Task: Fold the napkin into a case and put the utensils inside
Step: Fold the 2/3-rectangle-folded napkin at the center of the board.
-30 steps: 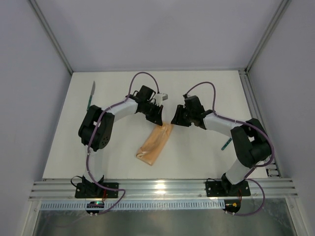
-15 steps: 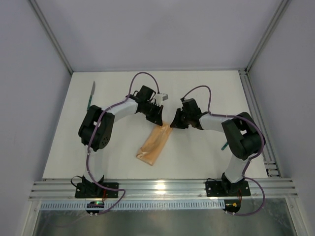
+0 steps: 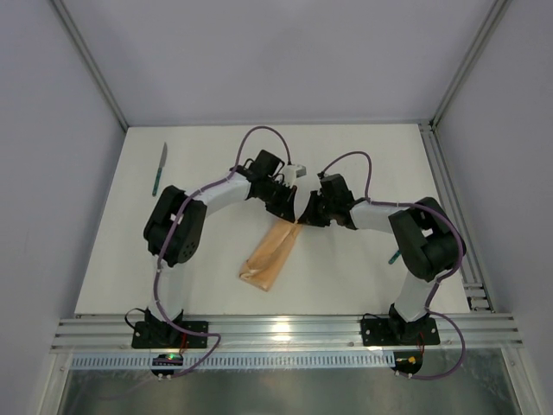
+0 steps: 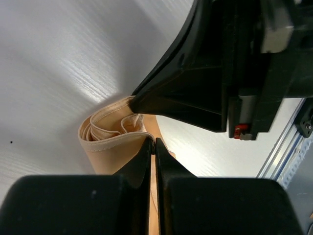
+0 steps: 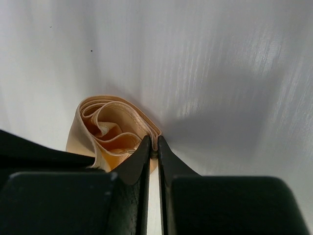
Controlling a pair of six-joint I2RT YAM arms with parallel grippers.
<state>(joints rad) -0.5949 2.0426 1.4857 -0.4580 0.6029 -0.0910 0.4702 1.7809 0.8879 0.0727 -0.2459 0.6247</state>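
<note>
Count: one case (image 3: 270,252), one knife (image 3: 160,168), one other utensil (image 3: 395,257), two pincers, one table (image 3: 363,156).
Case: soft peach-orange cloth folded into a narrow oblong. It lies slantwise at the middle of the table, with its far end between the two pincers.
Case mouth: several thin layers curl in loops, with a stitched hem along the rim.
Left pincer (image 4: 153,143): the smooth black fingers are pressed together, pinching the rim of the case mouth.
Right pincer (image 5: 152,144): the fingers are nipped tight on the opposite rim of the same mouth.
Knife: slim, with a green handle and a silver blade. It lies at the far left of the table, well apart from the case.
Other utensil: only a green sliver shows beside the right arm.
Table: white, with a faint grain.
</note>
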